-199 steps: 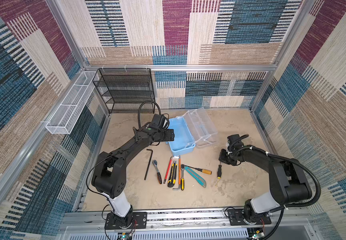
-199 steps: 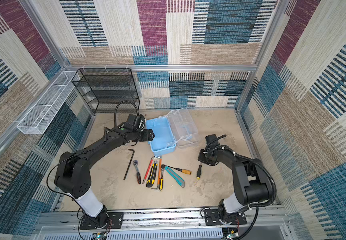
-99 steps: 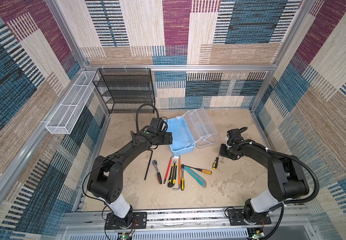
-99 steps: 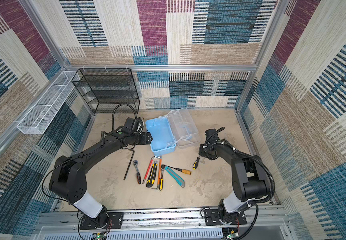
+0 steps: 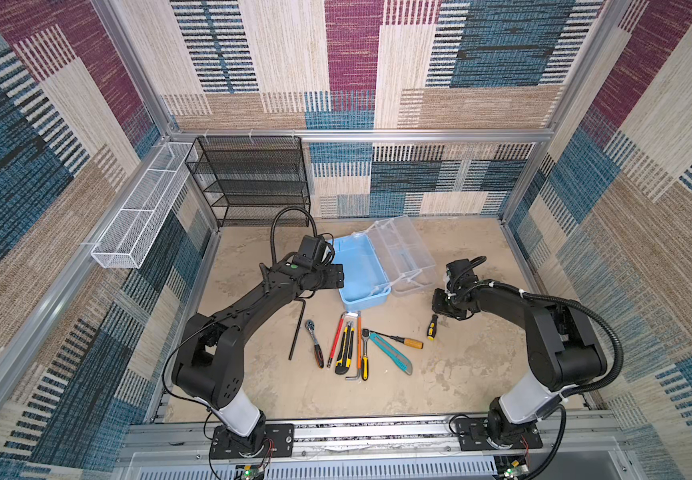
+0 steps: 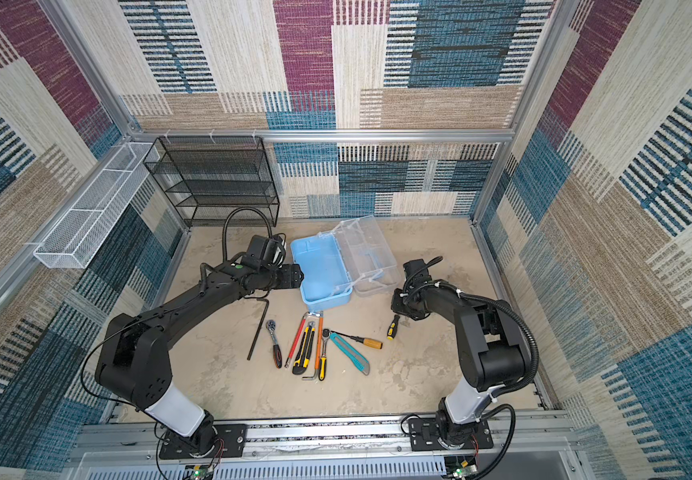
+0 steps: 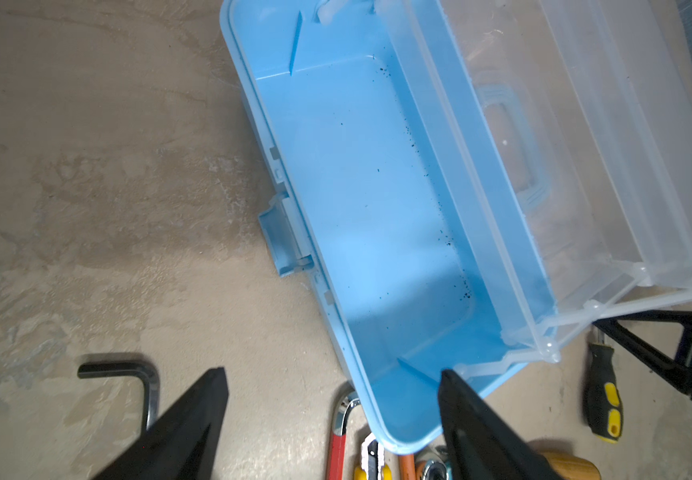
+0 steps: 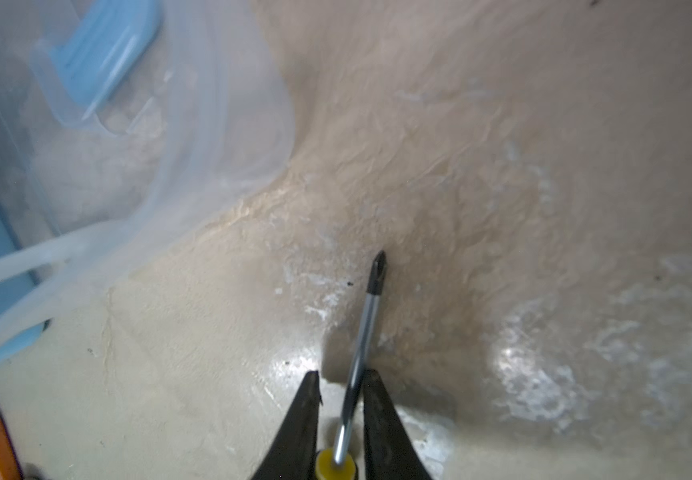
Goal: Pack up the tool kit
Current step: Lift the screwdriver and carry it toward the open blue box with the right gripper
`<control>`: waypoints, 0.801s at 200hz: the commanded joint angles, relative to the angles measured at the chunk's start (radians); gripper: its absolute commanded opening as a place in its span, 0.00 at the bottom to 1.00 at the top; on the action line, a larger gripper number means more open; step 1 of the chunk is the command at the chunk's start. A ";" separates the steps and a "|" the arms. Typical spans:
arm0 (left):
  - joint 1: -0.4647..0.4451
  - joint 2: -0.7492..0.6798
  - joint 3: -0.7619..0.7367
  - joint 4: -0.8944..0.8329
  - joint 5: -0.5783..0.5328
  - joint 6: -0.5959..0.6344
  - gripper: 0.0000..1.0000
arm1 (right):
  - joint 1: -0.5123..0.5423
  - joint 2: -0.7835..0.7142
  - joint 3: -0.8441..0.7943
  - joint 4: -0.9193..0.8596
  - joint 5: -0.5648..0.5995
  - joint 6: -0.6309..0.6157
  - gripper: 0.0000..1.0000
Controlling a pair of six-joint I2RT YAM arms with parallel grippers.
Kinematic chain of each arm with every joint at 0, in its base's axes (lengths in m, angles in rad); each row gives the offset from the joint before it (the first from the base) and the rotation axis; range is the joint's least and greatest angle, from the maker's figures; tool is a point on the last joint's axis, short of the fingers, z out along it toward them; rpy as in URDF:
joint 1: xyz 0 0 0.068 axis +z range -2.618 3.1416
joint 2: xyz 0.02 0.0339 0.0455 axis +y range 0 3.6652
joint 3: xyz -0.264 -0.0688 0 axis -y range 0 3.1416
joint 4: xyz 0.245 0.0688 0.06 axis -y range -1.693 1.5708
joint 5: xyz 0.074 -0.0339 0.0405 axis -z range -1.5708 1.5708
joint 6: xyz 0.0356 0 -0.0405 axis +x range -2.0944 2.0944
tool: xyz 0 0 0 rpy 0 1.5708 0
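Observation:
The tool kit's light-blue box [image 5: 358,270] [image 6: 321,270] [image 7: 377,187] lies empty, its clear lid [image 5: 402,253] [image 7: 585,145] folded open beside it. Several tools lie in front: a long hex key [image 5: 297,328], a ratchet [image 5: 314,343], knives [image 5: 392,353]. My left gripper [image 5: 331,276] [image 7: 331,374] is open at the box's near left corner. My right gripper [image 5: 439,307] [image 8: 342,372] straddles the shaft of a black-and-yellow screwdriver [image 5: 431,327] [image 8: 367,316], jaws barely open, with a gap on one side. The screwdriver looks to rest on the floor.
A black wire-mesh rack [image 5: 252,178] stands at the back left. A white wire basket [image 5: 140,216] hangs on the left wall. Aluminium frame rails and carpeted walls close in the beige floor on all sides.
The screwdriver slid back and left toward the lid with my right gripper, then stopped. Those jaws have parted from fully shut. The left arm has barely moved.

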State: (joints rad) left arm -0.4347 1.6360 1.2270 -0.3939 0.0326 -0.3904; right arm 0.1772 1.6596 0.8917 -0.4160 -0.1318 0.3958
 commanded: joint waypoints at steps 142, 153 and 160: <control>0.044 -0.085 -0.132 0.119 0.073 -0.038 0.84 | -0.033 -0.183 -0.038 0.086 -0.024 -0.029 0.00; 0.050 -0.088 -0.137 0.124 0.079 -0.043 0.84 | -0.033 -0.205 -0.039 0.098 -0.032 -0.025 0.00; 0.052 -0.085 -0.140 0.123 0.079 -0.048 0.84 | -0.033 -0.218 -0.038 0.102 -0.036 -0.025 0.00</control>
State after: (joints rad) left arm -0.3920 1.5581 1.0973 -0.3260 0.0807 -0.4152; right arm 0.1452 1.4807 0.8551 -0.3817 -0.1314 0.3515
